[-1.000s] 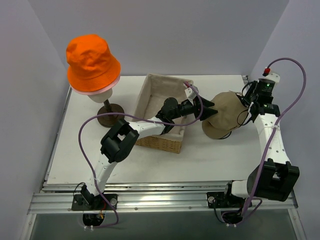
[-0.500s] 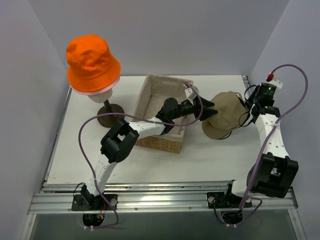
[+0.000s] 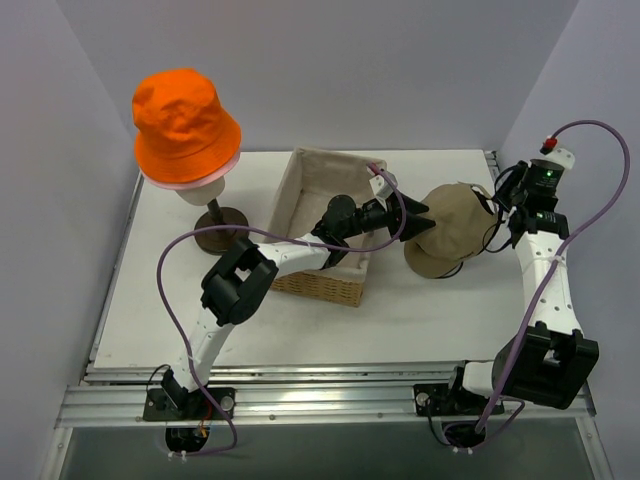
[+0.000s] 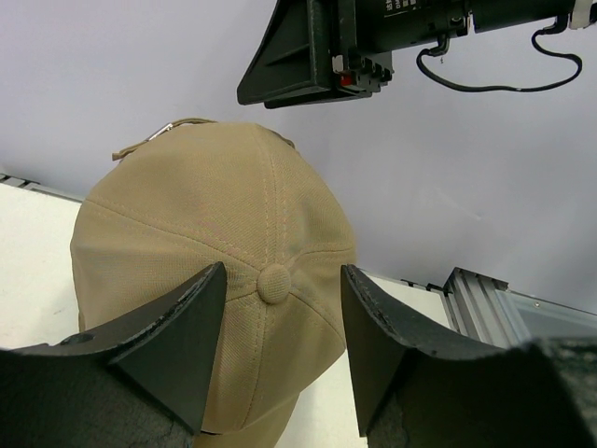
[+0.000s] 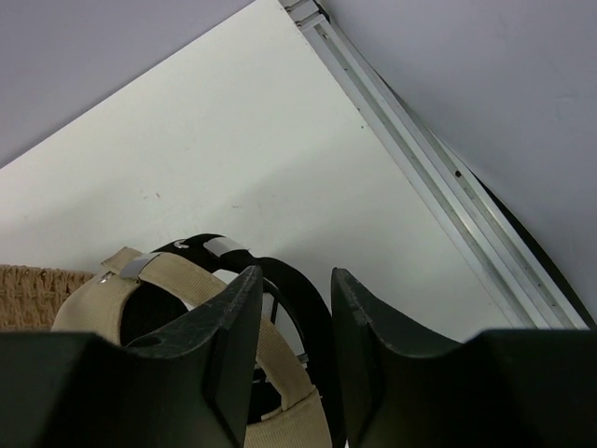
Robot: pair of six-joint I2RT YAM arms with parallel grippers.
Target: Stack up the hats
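Note:
A tan cap (image 3: 455, 225) is raised well above the table, right of the basket, and a black cap's back strap (image 5: 312, 317) shows beside the tan cap's strap (image 5: 163, 268). My left gripper (image 3: 424, 222) reaches over the basket and stands open, its jaws on either side of the tan cap's crown (image 4: 215, 233) near the top button (image 4: 273, 283). On the cap's far right, my right gripper (image 3: 497, 212) is open too, with the black strap running loosely through the gap between its jaws (image 5: 291, 285). An orange bucket hat (image 3: 185, 120) sits over a pale pink hat's rim (image 3: 195, 183) on the mannequin head.
A woven basket (image 3: 322, 270) with cloth lining stands mid-table under my left arm. The mannequin head's stand has a dark round base (image 3: 220, 235) at the left. A metal rail (image 5: 438, 187) edges the table at the right, close to the grey wall.
My right arm has barely moved and is still at the caps, and its jaws have parted slightly. The left arm and the hats have stayed put.

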